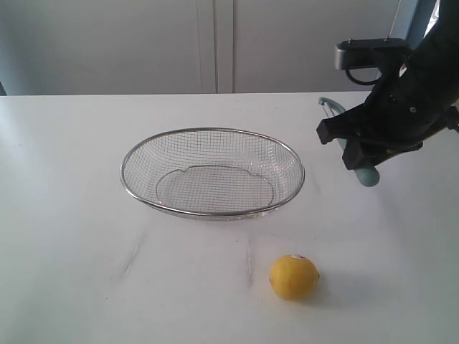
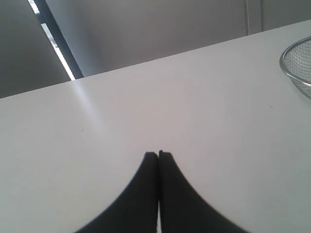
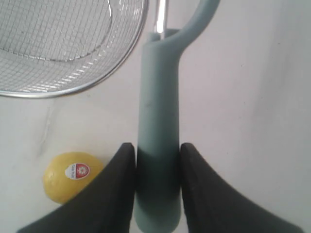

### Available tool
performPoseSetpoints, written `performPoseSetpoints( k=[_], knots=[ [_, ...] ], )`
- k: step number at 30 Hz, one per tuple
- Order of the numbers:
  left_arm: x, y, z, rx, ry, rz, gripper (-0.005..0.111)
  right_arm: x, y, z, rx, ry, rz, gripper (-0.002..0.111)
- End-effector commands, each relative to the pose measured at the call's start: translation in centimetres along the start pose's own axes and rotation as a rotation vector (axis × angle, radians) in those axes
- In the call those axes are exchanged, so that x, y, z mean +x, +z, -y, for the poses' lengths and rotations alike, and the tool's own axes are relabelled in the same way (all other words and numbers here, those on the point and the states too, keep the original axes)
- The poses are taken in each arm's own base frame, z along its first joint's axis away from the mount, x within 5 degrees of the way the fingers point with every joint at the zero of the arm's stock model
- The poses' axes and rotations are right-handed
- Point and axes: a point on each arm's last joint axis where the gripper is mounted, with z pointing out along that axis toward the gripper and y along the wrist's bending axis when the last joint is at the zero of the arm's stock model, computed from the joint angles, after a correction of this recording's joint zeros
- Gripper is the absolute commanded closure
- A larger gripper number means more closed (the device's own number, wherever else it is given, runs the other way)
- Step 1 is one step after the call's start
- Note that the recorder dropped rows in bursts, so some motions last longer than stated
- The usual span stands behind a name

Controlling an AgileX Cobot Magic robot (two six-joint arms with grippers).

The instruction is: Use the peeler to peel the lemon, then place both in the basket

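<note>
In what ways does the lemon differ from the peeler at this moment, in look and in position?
The lemon is round and yellow, with a red-and-white sticker; the peeler is long, slim and pale teal-green. The lemon lies free on the table, near the basket; the peeler is clamped by its handle in the right gripper. Both are outside the basket.

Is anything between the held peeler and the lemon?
Nothing visible. Only bare table lies between the peeler in the right gripper and the lemon; the basket sits off to the side.
</note>
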Motion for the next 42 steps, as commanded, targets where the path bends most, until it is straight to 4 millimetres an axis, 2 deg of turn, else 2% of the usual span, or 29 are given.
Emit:
performPoseSetpoints(
  k=[1,10,20,23,31,35,39,42],
  knots=[
    [-0.2,0.0,-0.1,-0.013,-0.027,0.041,0.107,0.3,-0.5,0.0,-0.004,0.008,-0.028,0.108],
    [-1.8,-0.2,-0.6,-0.065,-0.031,0.215,0.107,0.2,-0.5,-0.1,-0.01,0.012,-0.026,0.108],
    [-1.9,-0.3,-0.6,-0.068,-0.033,0.227,0.107,0.2,-0.5,-0.3,-0.03,0.025,-0.025,0.108],
    [-1.9,-0.3,-0.6,-0.06,-0.113,0.232,0.107,0.2,-0.5,-0.3,-0.03,0.025,-0.025,0.108],
    [-2.2,-0.3,-0.7,-0.061,-0.159,0.263,0.107,0.4,-0.5,-0.3,-0.03,0.024,-0.04,0.108],
    [-3.5,-1.0,-0.9,-0.026,-0.159,0.142,0.107,0.1,-0.5,-0.3,-0.029,0.025,-0.012,0.108],
    [-6.3,-2.0,-1.4,0.006,-0.151,0.033,0.107,-0.2,-0.5,-0.3,-0.028,0.025,0.027,0.108],
    [-7.0,-2.2,-1.5,0.027,-0.15,-0.057,0.107,-0.2,-0.5,-0.3,-0.028,0.025,0.027,0.108]
  ],
)
